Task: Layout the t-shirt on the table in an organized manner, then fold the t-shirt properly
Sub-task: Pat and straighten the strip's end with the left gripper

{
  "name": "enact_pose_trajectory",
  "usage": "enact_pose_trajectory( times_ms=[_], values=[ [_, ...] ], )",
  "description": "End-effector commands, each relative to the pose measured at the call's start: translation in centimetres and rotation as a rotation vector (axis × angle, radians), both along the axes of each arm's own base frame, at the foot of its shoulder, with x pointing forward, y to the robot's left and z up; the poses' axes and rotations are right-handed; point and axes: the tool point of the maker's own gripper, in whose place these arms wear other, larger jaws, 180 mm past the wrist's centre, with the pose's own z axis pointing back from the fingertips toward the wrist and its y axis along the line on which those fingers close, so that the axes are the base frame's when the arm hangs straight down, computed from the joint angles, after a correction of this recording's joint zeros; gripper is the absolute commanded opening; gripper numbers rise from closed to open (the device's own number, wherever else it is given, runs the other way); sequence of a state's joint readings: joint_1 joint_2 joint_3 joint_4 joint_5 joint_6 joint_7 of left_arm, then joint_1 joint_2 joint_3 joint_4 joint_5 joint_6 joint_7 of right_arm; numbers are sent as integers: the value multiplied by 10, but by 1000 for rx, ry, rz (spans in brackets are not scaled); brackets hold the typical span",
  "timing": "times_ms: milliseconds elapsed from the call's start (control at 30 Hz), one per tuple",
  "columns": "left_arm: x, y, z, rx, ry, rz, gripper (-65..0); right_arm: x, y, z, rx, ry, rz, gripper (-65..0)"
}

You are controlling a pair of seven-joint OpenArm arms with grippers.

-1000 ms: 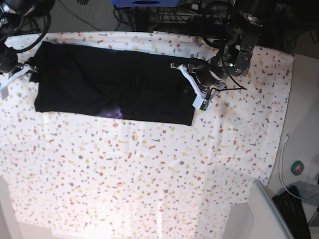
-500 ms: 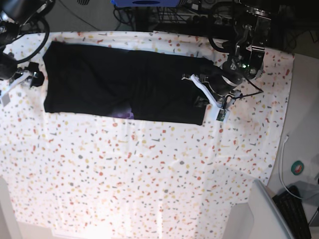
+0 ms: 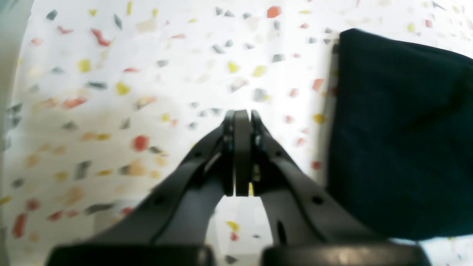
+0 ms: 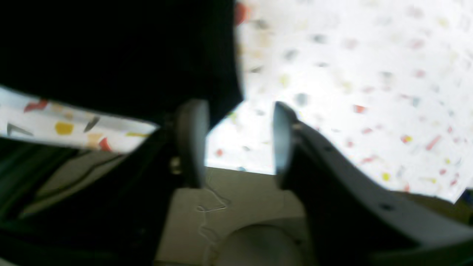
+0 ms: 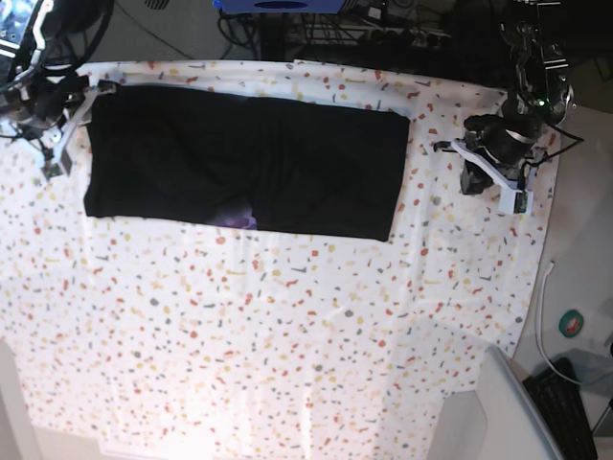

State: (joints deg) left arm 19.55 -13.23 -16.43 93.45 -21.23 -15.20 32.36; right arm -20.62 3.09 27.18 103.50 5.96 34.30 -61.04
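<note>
The black t-shirt (image 5: 249, 158) lies flat as a long folded band across the far part of the flecked white table (image 5: 287, 326). A bit of purple print (image 5: 230, 218) shows at its near edge. My left gripper (image 5: 477, 165) is shut and empty over bare table, right of the shirt's right end. In the left wrist view its fingertips (image 3: 242, 122) are pressed together, with the shirt (image 3: 399, 140) to their right. My right gripper (image 5: 65, 123) is open beside the shirt's left end. In the right wrist view it (image 4: 236, 136) is empty, with the shirt (image 4: 111, 51) above its left finger.
The table's right edge (image 5: 541, 249) runs close to my left arm. A white cable (image 5: 541, 316), a green round object (image 5: 572, 324) and a keyboard (image 5: 560, 407) lie beyond it. Dark equipment and cables (image 5: 383, 34) stand behind the table. The floor (image 4: 229, 207) shows below the right gripper.
The shirt slid a little to the right and now lies flat. My left gripper has come off its right end and moved right. My right gripper has moved up and back at the left end.
</note>
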Motion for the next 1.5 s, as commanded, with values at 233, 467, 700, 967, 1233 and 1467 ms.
enact_pose_trajectory(
  times_ms=[233,467,700,967,1233,1467],
  values=[
    [7,-96,1,-107,-25,-212,-650,-13,3,-4,-57,35,27,-342],
    [3,-131,-38,-156,78,-272,-650,-27,4,-9,-59,71,27,-330],
    [-2,-128,-60,-151,140,-267,-650,-48,8,-29,-26,146,19,-330],
    [-5,-118,-68,-28,158,-310,-650,-49,13,-42,11,137,12,-330],
    [-4,-113,-69,-12,157,-305,-650,-44,15,-48,31,118,9,-332],
    [-4,-112,-69,-10,159,-304,-650,-39,5,-48,12,118,15,-521]
  ],
)
